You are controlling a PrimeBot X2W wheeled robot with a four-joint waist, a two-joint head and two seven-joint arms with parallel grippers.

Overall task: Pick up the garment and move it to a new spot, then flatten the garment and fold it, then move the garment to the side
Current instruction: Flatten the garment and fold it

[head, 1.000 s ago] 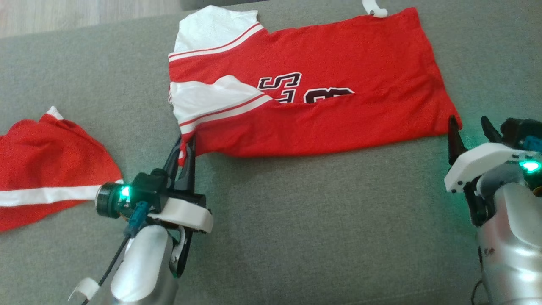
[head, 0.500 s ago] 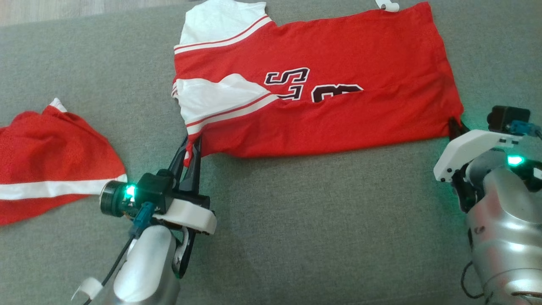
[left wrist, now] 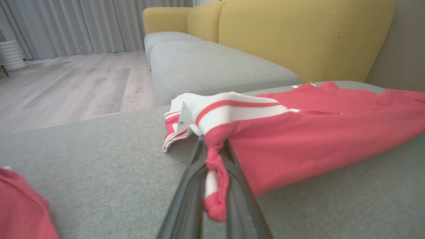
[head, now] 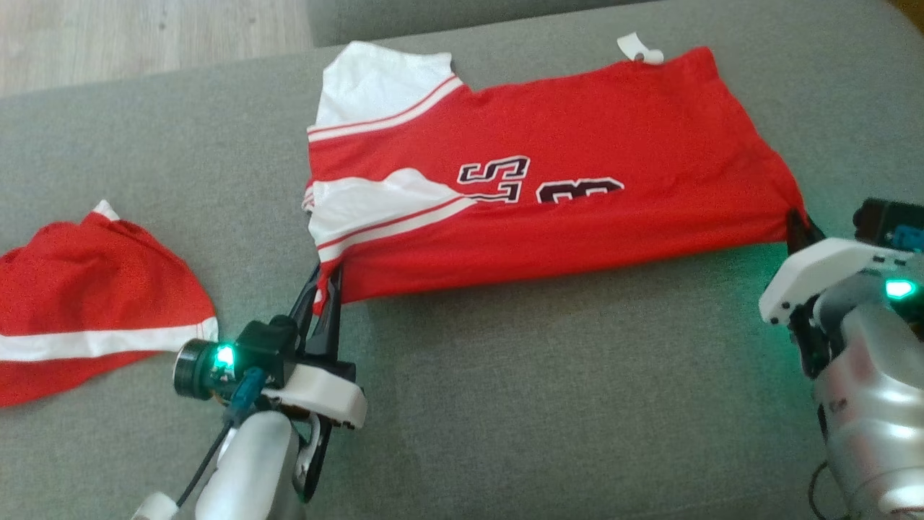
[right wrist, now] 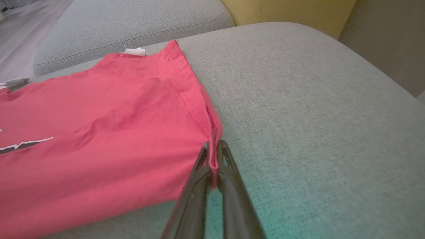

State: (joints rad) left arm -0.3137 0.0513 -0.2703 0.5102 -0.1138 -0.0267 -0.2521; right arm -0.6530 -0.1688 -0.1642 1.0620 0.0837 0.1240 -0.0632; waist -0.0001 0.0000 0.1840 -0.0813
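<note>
Soft matt red cloth garment; coarse grey woven sofa cushion; pale wood-grain floor.

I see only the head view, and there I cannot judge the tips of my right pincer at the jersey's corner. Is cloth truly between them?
Observer: Yes. The right wrist view shows the right pincer shut on the hem corner of the jersey.
Operator: Does the left one hold as well?
Observer: Yes. In the left wrist view the left pincer is shut on a bunched red fold with a white stripe.
Operator: What stands beyond the wooden floor?
Observer: Grey curtains hang there.
</note>
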